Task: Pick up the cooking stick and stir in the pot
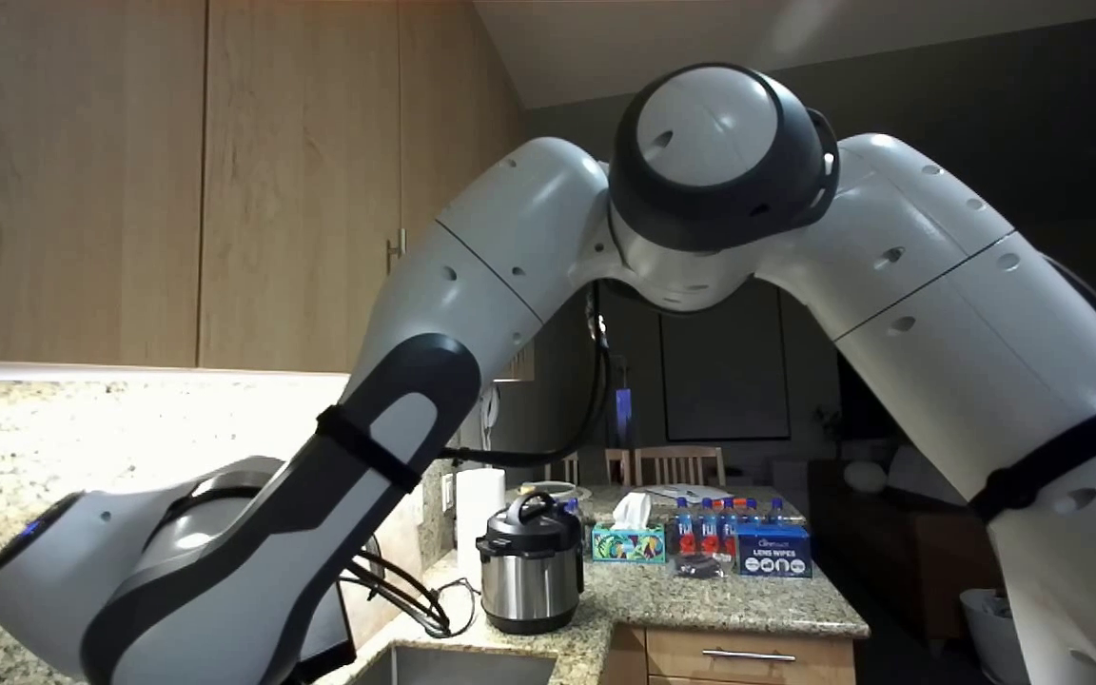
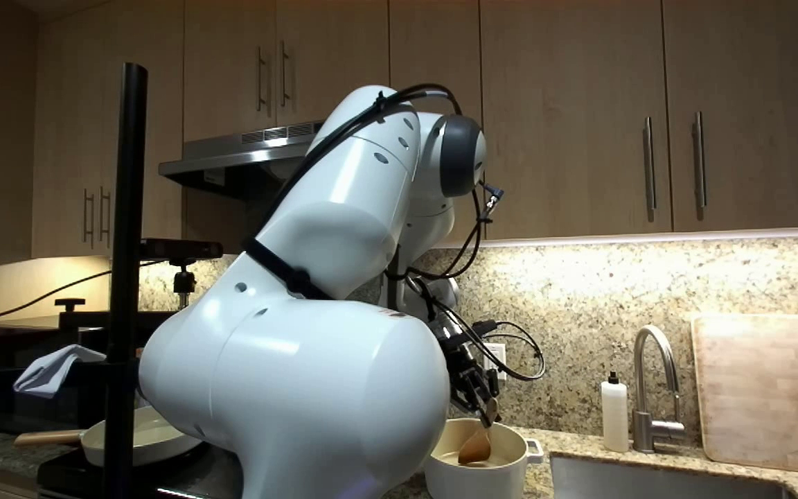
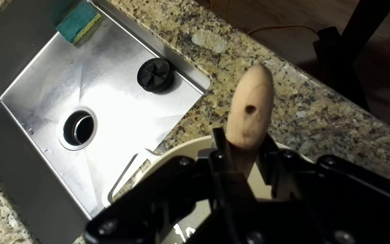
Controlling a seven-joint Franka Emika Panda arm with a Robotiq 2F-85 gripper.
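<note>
We see the hand (image 3: pixel 244 145) pinched snugly around the cooking stick (image 3: pixel 251 105), and the stick's pale end pokes out. In an exterior view, its wide brown end is down inside the pot (image 2: pixel 475 482). The pot sits on the speckled tabletop (image 3: pixel 181 23), just beside the sink (image 3: pixel 127 125).

Hand (image 3: pixel 244 144) black; cooking stick (image 3: pixel 247 123) pale tan at handle tip (image 3: pixel 257 78), brown at spoon end (image 2: pixel 475 449). Pot (image 2: pixel 476 482) off-white. Table (image 3: pixel 289 95) speckled tan, brown, black; sponge (image 3: pixel 76 22) teal and yellow.
</note>
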